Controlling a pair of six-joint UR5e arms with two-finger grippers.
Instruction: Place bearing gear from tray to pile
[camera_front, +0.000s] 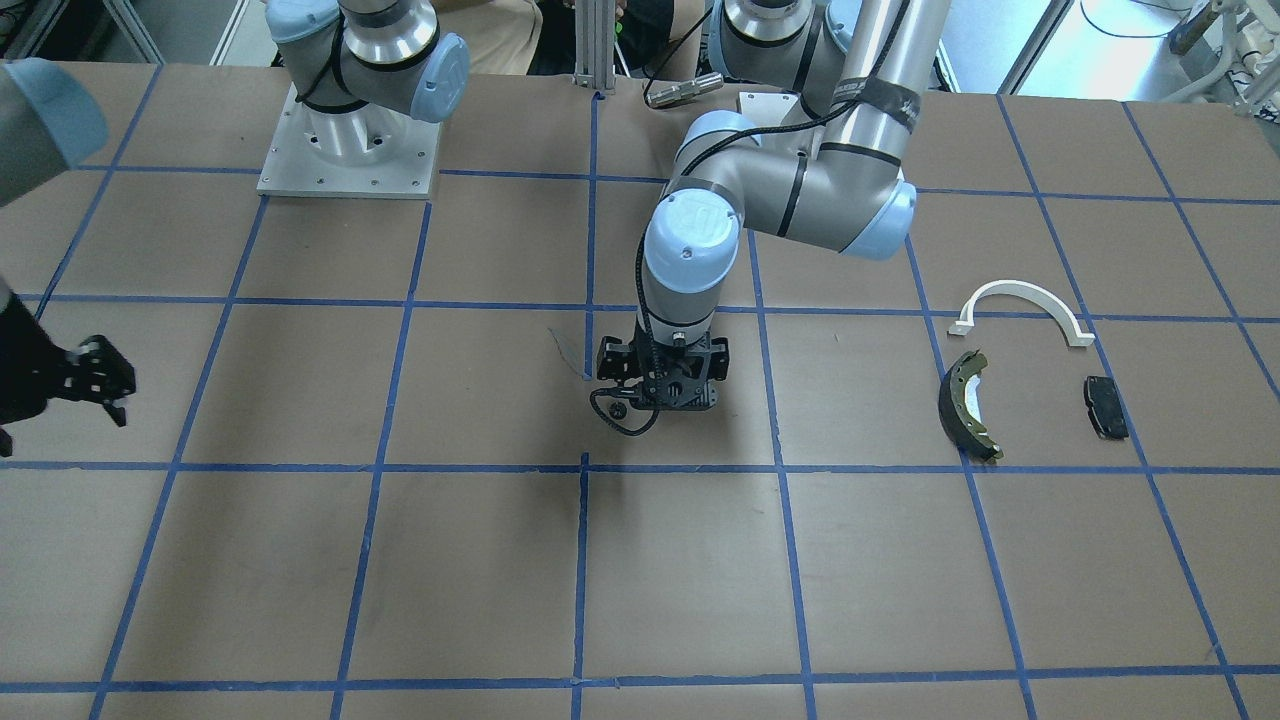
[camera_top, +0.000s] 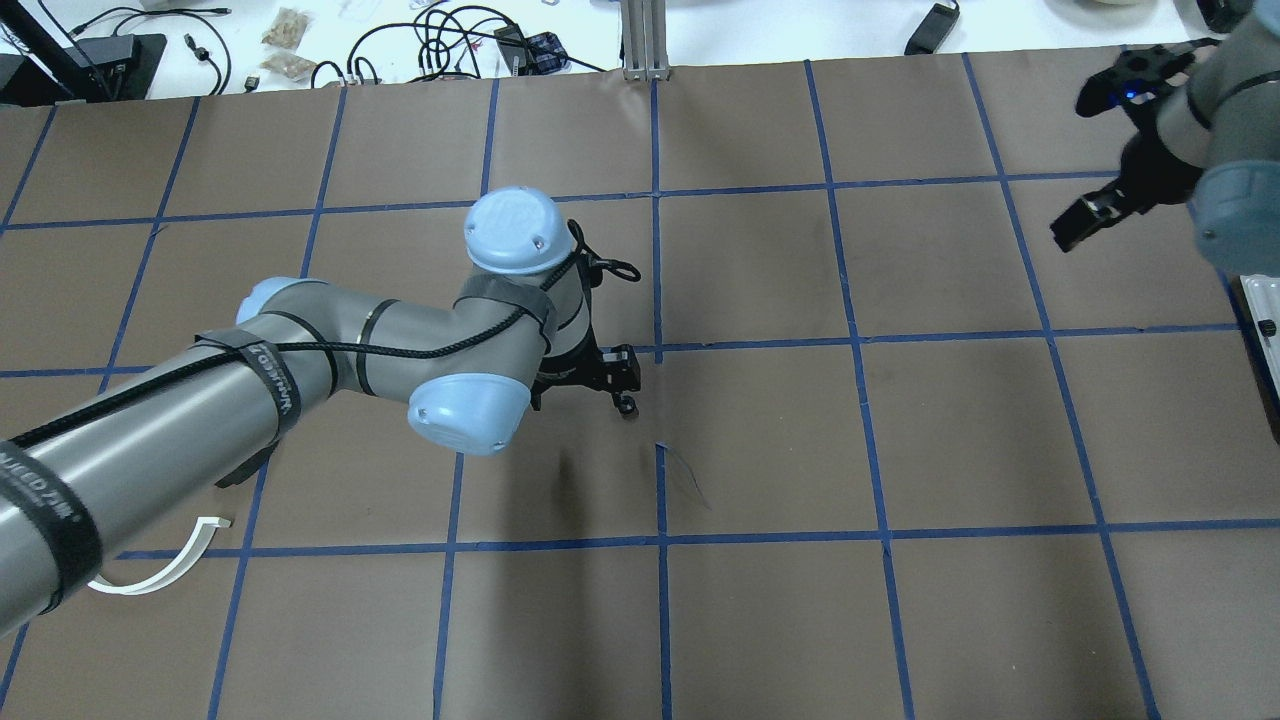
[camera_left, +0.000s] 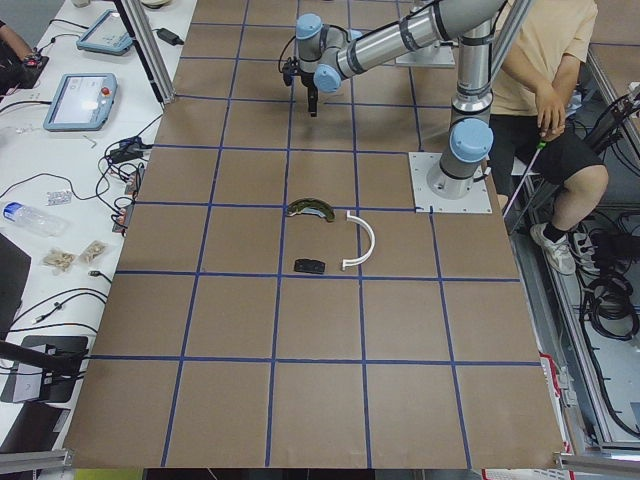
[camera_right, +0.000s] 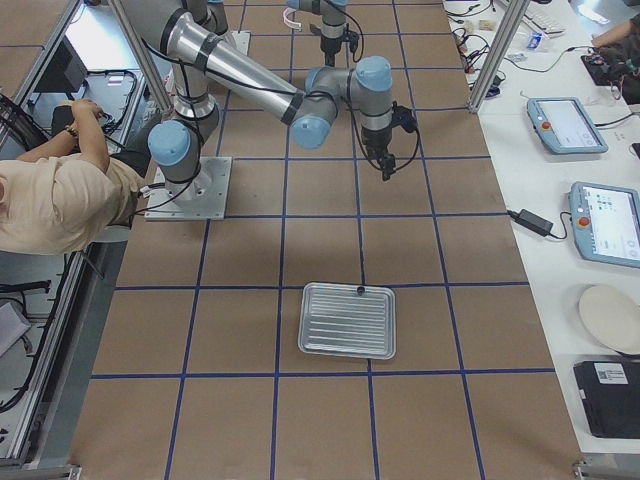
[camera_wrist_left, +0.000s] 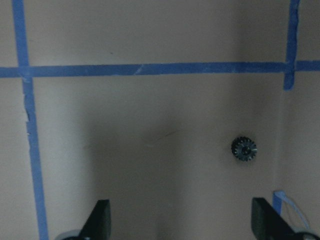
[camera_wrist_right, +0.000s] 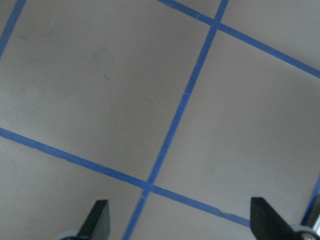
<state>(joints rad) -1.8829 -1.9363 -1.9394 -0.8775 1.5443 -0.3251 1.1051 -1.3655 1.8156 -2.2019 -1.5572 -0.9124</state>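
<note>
a: where do we find the small dark toothed bearing gear (camera_wrist_left: 244, 148)?

b: clearly only in the left wrist view. it lies flat on the brown paper-covered worktop (camera_front: 480, 560), below the left gripper (camera_wrist_left: 181, 210). it sits ahead of the fingers, nearer the one on that view's right, and touches neither.

a: and the silver ribbed metal tray (camera_right: 340, 330)?

b: we see it whole only from the right end of the worktop, well apart from the gear. one small dark speck (camera_right: 360, 290) sits at its far rim, too small for us to name.

a: the pile (camera_left: 310, 207)?

b: the front-facing view shows three parts, one of each: a white half-ring bracket (camera_front: 1020, 289), a dark curved brake shoe with an olive edge (camera_front: 955, 405) and a small black rectangular pad (camera_front: 1105, 406). they lie near one another without touching. overhead, the left arm (camera_top: 150, 440) covers all but part of the bracket. the gear is well apart from them.

a: the fingers?

b: the left pair stand wide apart with nothing between them. the right gripper (camera_wrist_right: 180, 215) also has its fingers spread wide and empty, over bare worktop crossed by blue tape lines (camera_wrist_right: 175, 125).
</note>
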